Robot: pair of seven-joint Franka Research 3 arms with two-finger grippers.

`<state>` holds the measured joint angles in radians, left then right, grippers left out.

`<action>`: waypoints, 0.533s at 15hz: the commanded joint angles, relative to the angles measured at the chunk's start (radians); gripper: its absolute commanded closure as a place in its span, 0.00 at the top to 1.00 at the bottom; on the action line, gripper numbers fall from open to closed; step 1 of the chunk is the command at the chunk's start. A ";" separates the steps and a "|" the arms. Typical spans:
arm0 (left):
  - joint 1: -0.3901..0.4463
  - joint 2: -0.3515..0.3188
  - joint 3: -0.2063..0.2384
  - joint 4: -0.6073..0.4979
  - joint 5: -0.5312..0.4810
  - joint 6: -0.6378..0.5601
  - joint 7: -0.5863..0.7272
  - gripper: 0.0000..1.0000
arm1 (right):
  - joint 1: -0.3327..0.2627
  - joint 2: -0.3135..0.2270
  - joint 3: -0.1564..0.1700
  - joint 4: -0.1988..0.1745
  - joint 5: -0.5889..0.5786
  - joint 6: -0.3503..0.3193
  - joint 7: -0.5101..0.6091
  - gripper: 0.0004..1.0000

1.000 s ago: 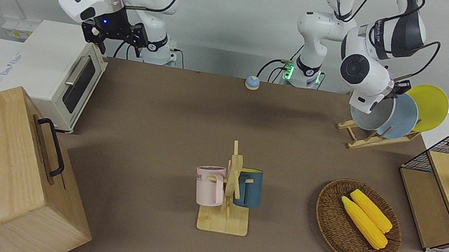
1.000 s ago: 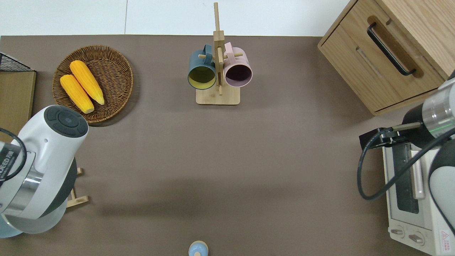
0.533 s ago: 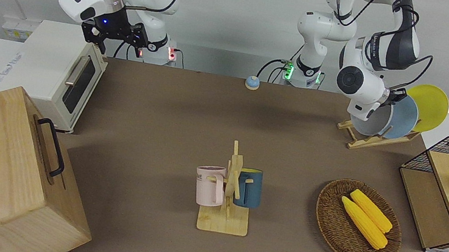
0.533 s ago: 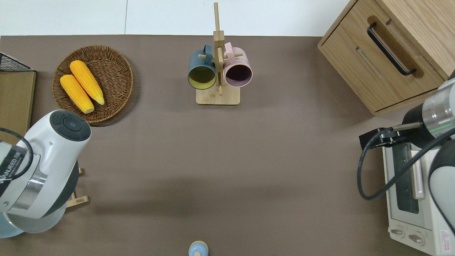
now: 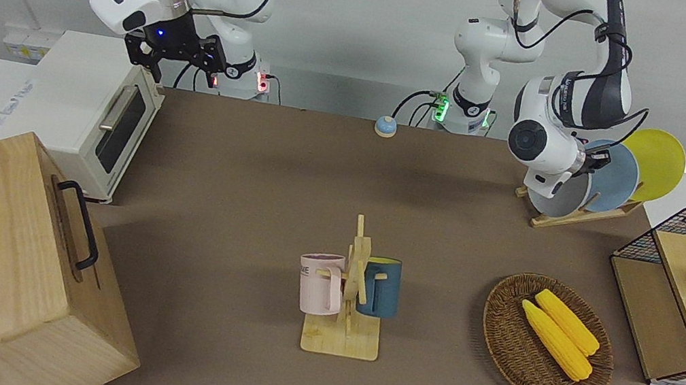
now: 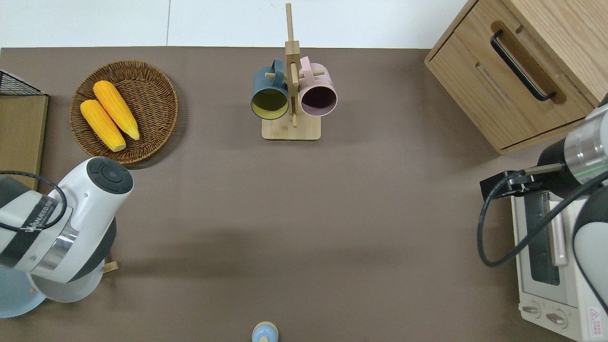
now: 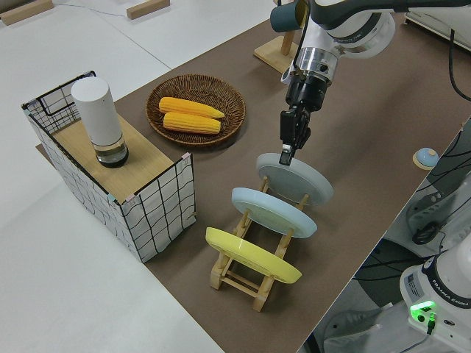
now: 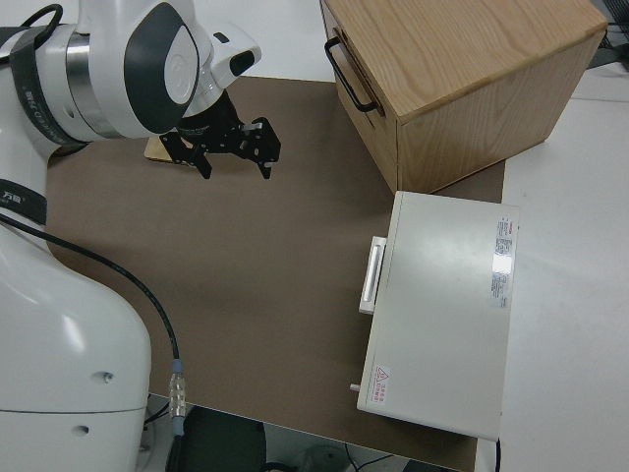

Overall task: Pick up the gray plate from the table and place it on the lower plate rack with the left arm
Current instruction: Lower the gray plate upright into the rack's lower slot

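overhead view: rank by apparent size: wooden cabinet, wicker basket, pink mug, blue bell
1. wooden cabinet, though cropped by the frame
2. wicker basket
3. pink mug
4. blue bell, cropped at the frame edge

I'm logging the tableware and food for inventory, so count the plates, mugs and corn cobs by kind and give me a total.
Plates: 3, gray, blue, yellow
Mugs: 2, pink, dark blue
Corn cobs: 2, and
Total: 7
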<state>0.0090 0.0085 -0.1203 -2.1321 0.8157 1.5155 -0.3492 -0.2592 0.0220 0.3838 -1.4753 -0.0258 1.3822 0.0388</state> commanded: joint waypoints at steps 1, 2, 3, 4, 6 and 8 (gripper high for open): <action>0.045 -0.005 0.004 -0.008 -0.018 0.045 0.016 0.14 | -0.023 -0.002 0.021 0.007 -0.006 -0.011 0.012 0.98; 0.046 -0.005 0.004 -0.008 -0.020 0.048 0.019 0.26 | -0.023 -0.002 0.020 0.007 -0.006 -0.011 0.012 0.98; 0.046 -0.004 0.005 -0.008 -0.020 0.049 0.021 0.42 | -0.023 -0.002 0.021 0.007 -0.006 -0.011 0.012 0.98; 0.046 -0.005 0.005 -0.008 -0.021 0.049 0.021 0.46 | -0.023 -0.002 0.020 0.007 -0.006 -0.011 0.012 0.98; 0.046 -0.007 0.005 -0.008 -0.021 0.049 0.024 0.56 | -0.023 -0.004 0.021 0.007 -0.006 -0.011 0.012 0.98; 0.048 -0.012 0.005 -0.006 -0.024 0.049 0.045 0.57 | -0.023 -0.004 0.021 0.007 -0.006 -0.011 0.012 0.98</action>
<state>0.0465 0.0112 -0.1170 -2.1313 0.8061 1.5458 -0.3361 -0.2592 0.0220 0.3838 -1.4753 -0.0258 1.3822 0.0388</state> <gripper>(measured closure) 0.449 0.013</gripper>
